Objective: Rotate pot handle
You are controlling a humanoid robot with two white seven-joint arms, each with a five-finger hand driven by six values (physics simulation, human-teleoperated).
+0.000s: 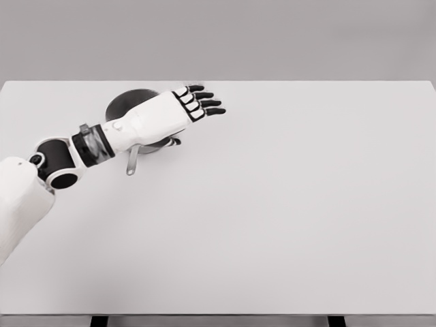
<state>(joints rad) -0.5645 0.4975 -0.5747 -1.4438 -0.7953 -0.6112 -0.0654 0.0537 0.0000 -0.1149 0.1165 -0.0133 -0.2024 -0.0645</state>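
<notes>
A dark grey pot (pixel 125 102) sits on the white table (pixel 286 204) at the back left, mostly covered by my left arm. Its thin metal handle (pixel 132 162) pokes out from under the forearm toward the front, its end in the air above the table. My left hand (pixel 204 102) reaches across above the pot, palm down, fingers stretched to the right past the pot's rim and holding nothing. The thumb (pixel 174 142) shows just below the palm near the pot's right edge. The right arm is out of sight.
The white table fills the view, its far edge against a plain grey wall (pixel 218 34). Dark table legs (pixel 334 321) show under the front edge.
</notes>
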